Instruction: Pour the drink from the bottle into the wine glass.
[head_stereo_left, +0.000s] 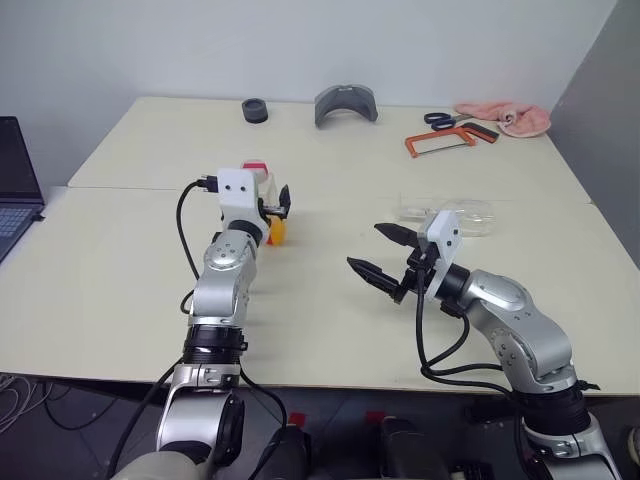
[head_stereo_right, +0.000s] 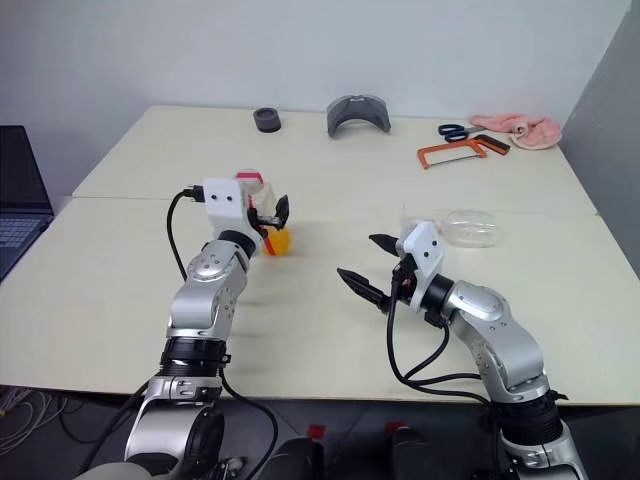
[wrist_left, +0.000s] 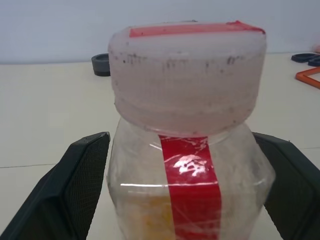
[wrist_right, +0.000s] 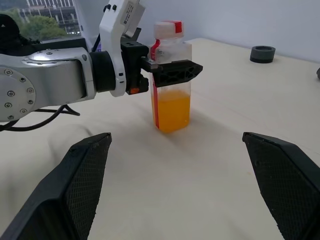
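Bottle (wrist_right: 170, 80), capped and holding orange drink (wrist_right: 172, 110) in its lower part, stands upright left of the tabletop's (head_stereo_left: 120, 290) middle. Left gripper (wrist_right: 167, 72) brackets its neck, fingers spread and apparently apart from the plastic. Right gripper (head_stereo_left: 385, 255) hangs spread and empty toward the near edge. Wine glass (head_stereo_right: 455, 227), one, lies on its side toward the right edge. One bottle. Judgement: close squarely below the cap, and stand the glass upright before pouring.

The left gripper (wrist_right: 167, 70) is stretched forward with its wrist about level, jaws spread wide. The right gripper (head_stereo_left: 385, 252) sits nearer the body, angled toward the left gripper, its two black fingers (head_stereo_left: 366, 272) wide apart.
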